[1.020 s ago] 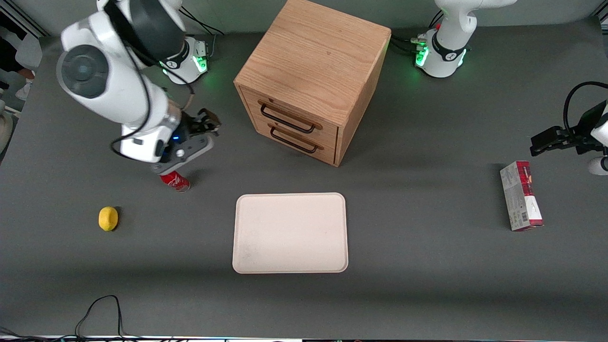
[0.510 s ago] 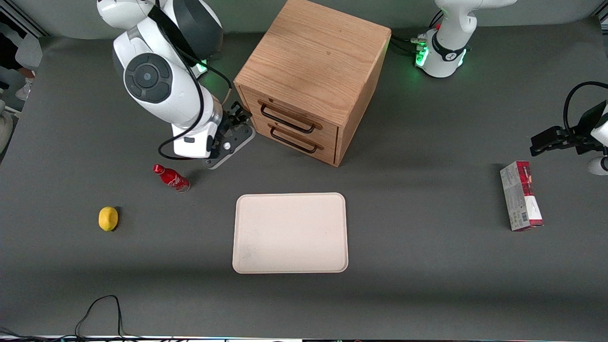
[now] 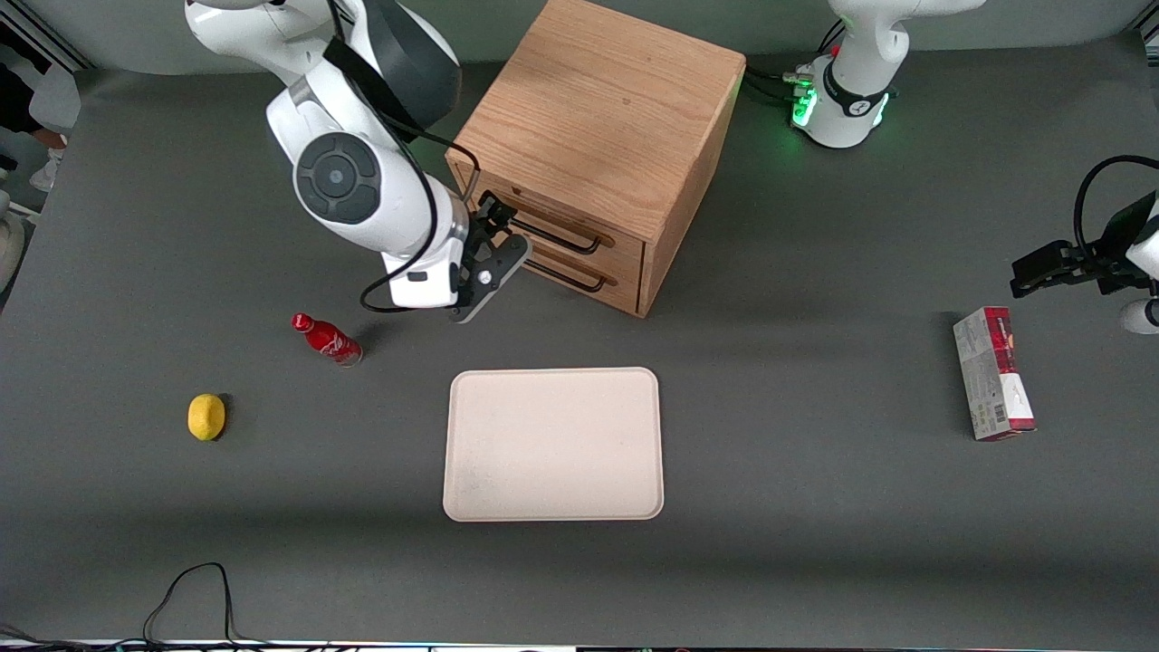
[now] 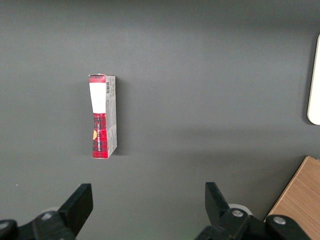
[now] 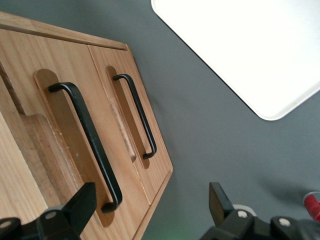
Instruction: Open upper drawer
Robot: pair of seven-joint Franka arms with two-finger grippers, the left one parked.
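The wooden cabinet point(image 3: 598, 109) stands at the back middle of the table, with both drawers shut flush. The upper drawer point(image 3: 625, 237) has a black wire handle point(image 3: 566, 237). The lower drawer point(image 3: 625, 281) sits under it. My right gripper point(image 3: 498, 213) is open and empty, right in front of the upper drawer at the handle's end toward the working arm. In the right wrist view the gripper point(image 5: 147, 210) has its fingers spread. One finger point(image 5: 77, 207) sits at the end of the upper handle point(image 5: 91, 145). The lower handle point(image 5: 141, 117) lies beside it.
A cream tray point(image 3: 552, 444) lies nearer the front camera than the cabinet, and also shows in the right wrist view point(image 5: 240, 50). A red bottle point(image 3: 326, 337) and a lemon point(image 3: 206, 417) lie toward the working arm's end. A red-and-white box point(image 3: 991, 373) lies toward the parked arm's end.
The right arm swung from above the red bottle across to the cabinet. The gripper now sits at the upper drawer's front. The drawers have not moved.
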